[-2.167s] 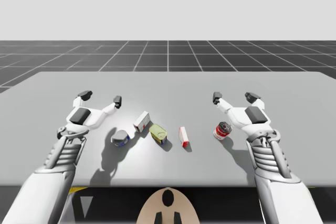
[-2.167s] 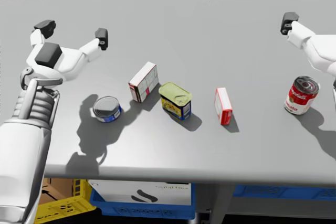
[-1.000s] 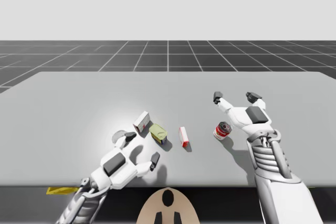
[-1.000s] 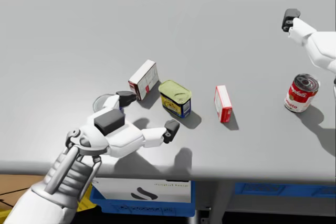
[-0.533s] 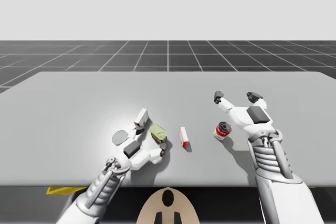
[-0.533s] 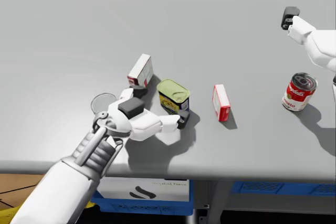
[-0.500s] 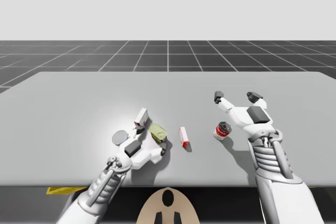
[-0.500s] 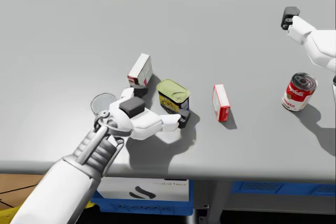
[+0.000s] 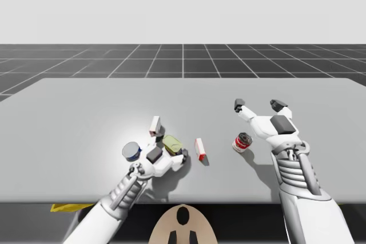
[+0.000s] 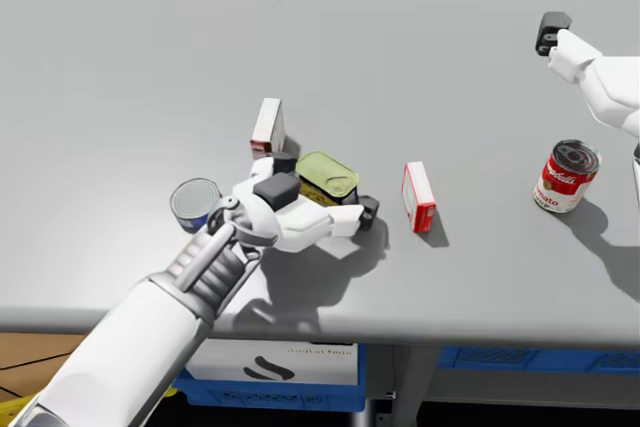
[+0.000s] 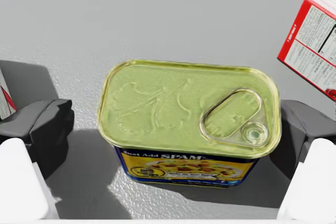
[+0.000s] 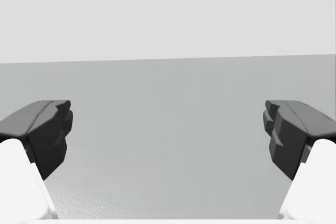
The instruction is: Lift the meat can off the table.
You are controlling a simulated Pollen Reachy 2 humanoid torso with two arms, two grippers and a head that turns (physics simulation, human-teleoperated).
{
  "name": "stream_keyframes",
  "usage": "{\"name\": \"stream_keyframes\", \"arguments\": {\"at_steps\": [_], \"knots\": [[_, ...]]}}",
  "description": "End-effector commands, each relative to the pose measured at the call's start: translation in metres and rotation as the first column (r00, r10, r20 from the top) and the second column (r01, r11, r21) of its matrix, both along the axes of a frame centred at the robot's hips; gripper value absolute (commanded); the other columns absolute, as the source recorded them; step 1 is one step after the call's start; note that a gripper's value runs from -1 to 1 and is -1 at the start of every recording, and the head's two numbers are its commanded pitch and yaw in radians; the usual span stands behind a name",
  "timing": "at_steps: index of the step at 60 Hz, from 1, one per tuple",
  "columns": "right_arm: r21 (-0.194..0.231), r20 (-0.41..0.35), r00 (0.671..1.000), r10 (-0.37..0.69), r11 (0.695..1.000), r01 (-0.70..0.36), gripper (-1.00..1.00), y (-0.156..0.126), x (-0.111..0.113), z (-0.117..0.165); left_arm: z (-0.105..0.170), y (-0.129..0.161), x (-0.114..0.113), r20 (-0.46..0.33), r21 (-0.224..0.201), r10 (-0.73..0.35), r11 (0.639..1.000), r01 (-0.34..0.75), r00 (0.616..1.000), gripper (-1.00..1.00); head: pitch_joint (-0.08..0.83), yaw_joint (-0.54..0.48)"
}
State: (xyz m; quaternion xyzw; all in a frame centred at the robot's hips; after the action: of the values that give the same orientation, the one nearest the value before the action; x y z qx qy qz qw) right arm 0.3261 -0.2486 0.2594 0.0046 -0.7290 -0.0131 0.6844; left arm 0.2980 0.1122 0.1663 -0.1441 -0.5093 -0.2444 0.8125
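The meat can (image 11: 189,114), a rounded-rectangular tin with a yellow-green lid, a ring pull and a blue and yellow side, stands upright on the grey surface (image 9: 86,112), a little left of centre in the lower half of the high view. My left gripper (image 10: 325,187) straddles it, spread wide with one finger at each short end of the can. In the left wrist view a strip of shadowed surface separates one dark pad from the can. The other pad sits right at the can's far end, and I cannot tell whether it touches. The can rests on the surface, not clamped.

Just behind the can in the head view a white box (image 10: 267,127) with a red end stands upright. A blue round can (image 10: 195,202) sits left of my left wrist. A red flat box (image 10: 418,197) stands on edge right of the meat can, apart from it. Further right is a red-and-white round can (image 10: 562,175).

My right gripper (image 9: 258,105) hangs at centre right of the high view, beyond the red-and-white round can, its fingers spread wide with nothing between them.
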Motion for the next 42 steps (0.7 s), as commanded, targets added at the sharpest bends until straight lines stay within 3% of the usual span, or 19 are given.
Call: {"name": "stream_keyframes", "arguments": {"at_steps": [1,2,3,4,15,28,42], "knots": [[0.0,0.0,1.0,0.0,1.0,0.0,-1.0,0.0,0.0,0.0,0.002,-0.029,-0.005,-0.016,-0.095,-0.017,0.995,0.016,1.0,0.34,0.719,0.09],[0.0,0.0,1.0,0.0,1.0,0.0,-1.0,0.0,0.0,0.0,0.002,-0.028,-0.007,-0.018,-0.096,-0.019,0.995,0.017,1.0,0.77,0.718,0.09],[0.0,0.0,1.0,0.0,1.0,0.0,-1.0,0.0,0.0,0.0,0.002,-0.028,-0.008,-0.017,-0.095,-0.019,0.995,0.017,1.0,0.92,0.717,0.09],[0.0,0.0,1.0,0.0,1.0,0.0,-1.0,0.0,0.0,0.0,0.002,-0.028,-0.009,-0.015,-0.095,-0.021,0.995,0.019,1.0,0.94,0.716,0.09],[-0.002,0.001,1.0,-0.005,1.0,0.005,-1.0,0.0,0.0,0.0,0.002,-0.028,-0.015,-0.003,-0.095,-0.036,0.995,0.035,0.999,1.0,0.627,0.09],[-0.004,0.0,1.0,-0.009,1.0,0.009,-1.0,-0.001,0.001,-0.002,0.001,-0.028,-0.015,0.002,-0.09,-0.039,0.995,0.039,0.999,1.0,0.393,0.09],[-0.003,-0.001,1.0,-0.01,1.0,0.01,-1.0,-0.002,0.001,-0.002,0.012,-0.026,-0.017,0.023,-0.094,-0.036,0.995,0.038,0.999,1.0,0.331,0.09]]}}
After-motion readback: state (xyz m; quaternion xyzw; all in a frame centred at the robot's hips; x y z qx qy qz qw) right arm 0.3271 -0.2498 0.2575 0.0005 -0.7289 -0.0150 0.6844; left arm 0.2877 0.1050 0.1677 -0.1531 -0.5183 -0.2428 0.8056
